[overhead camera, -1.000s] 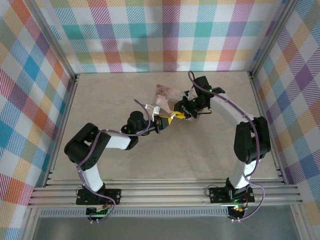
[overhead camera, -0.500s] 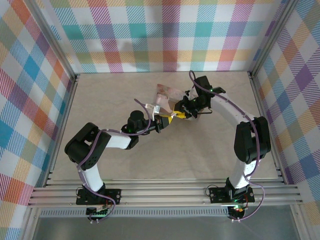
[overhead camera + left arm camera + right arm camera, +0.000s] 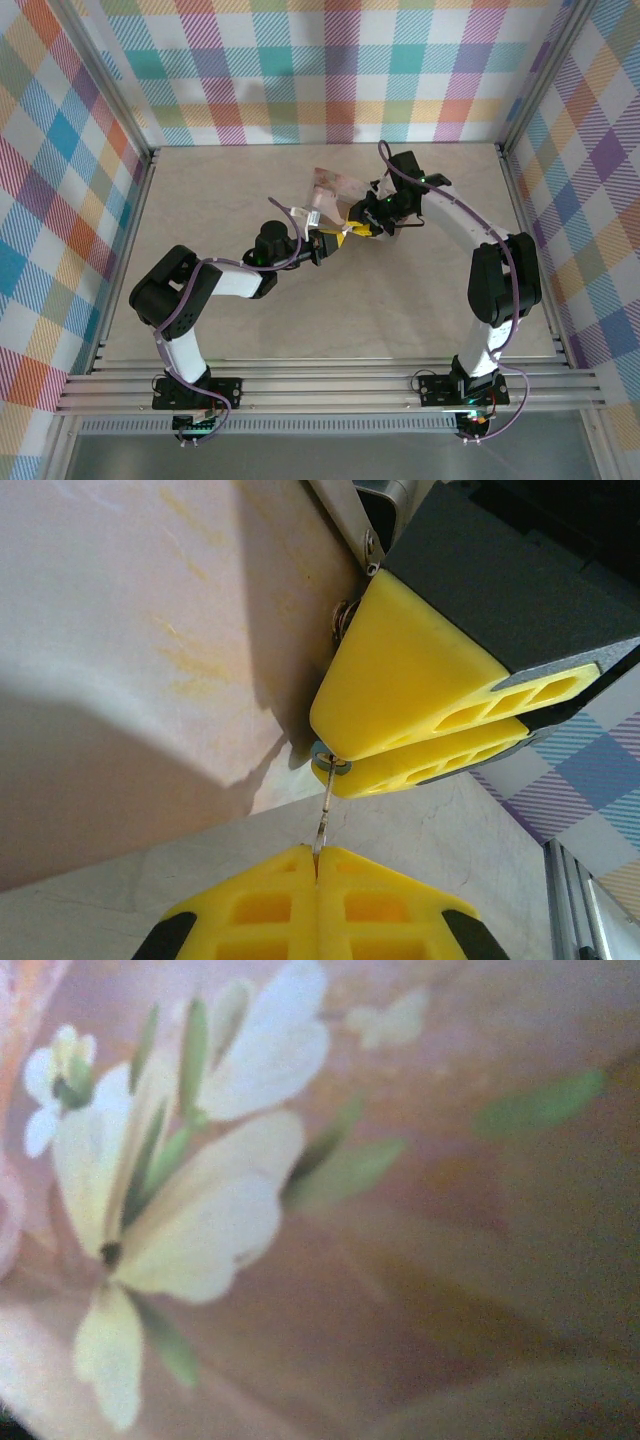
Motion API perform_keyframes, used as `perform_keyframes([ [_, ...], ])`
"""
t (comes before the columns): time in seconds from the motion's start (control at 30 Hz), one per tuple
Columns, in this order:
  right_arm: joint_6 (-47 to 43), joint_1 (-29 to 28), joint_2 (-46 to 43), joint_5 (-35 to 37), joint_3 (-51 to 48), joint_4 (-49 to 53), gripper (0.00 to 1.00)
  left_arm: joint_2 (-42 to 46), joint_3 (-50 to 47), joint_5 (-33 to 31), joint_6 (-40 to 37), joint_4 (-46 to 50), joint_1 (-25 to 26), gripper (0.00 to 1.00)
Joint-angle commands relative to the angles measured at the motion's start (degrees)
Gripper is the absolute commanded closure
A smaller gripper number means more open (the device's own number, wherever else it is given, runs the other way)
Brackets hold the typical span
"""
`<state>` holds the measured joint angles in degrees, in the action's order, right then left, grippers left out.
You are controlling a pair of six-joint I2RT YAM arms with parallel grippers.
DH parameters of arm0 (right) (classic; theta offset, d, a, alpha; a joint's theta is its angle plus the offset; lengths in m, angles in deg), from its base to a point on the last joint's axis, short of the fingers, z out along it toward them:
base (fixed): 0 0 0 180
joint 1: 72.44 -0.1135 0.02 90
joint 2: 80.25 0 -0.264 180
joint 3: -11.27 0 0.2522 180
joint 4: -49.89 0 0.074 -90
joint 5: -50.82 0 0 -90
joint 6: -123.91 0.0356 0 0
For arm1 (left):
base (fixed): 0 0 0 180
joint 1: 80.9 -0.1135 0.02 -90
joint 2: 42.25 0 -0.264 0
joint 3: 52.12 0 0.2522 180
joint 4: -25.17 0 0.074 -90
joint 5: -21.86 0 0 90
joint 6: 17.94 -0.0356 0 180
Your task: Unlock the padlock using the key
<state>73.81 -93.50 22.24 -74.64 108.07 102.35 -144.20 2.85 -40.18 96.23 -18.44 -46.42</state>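
Clearly, your left gripper (image 3: 317,858) pinched the key (image 3: 322,815), jaws pressed together; your right gripper (image 3: 350,758) clamped the padlock (image 3: 328,764), mostly hidden between its fingers (image 3: 400,700); the box (image 3: 400,1210) was blurred.

A pink flowered box (image 3: 326,186) lay on the table (image 3: 200,200), toward the table's far plaid wall (image 3: 330,70).

Plaid walls (image 3: 330,70) in pastel pink, teal, yellow and orange close the space at the back and on both sides. Bare aluminium posts (image 3: 103,78) run down the back corners. The table (image 3: 400,310) is beige and faintly marbled, under even light with soft shadows. Aluminium rails (image 3: 330,385) cross its near edge, and a grey strip (image 3: 330,450) lies below them.
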Motion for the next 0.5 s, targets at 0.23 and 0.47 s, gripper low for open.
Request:
perform_keyframes([
  [0.23,0.0,0.03,0.42,-3.43,2.42,0.53,1.0,1.04,1.31,0.6,-0.61,-2.58,0.71,1.0],
  [0.47,0.02,-0.01,0.86,-3.82,3.26,1.17,1.0,1.58,1.06,0.51,-0.57,-2.58,0.76,1.0],
])
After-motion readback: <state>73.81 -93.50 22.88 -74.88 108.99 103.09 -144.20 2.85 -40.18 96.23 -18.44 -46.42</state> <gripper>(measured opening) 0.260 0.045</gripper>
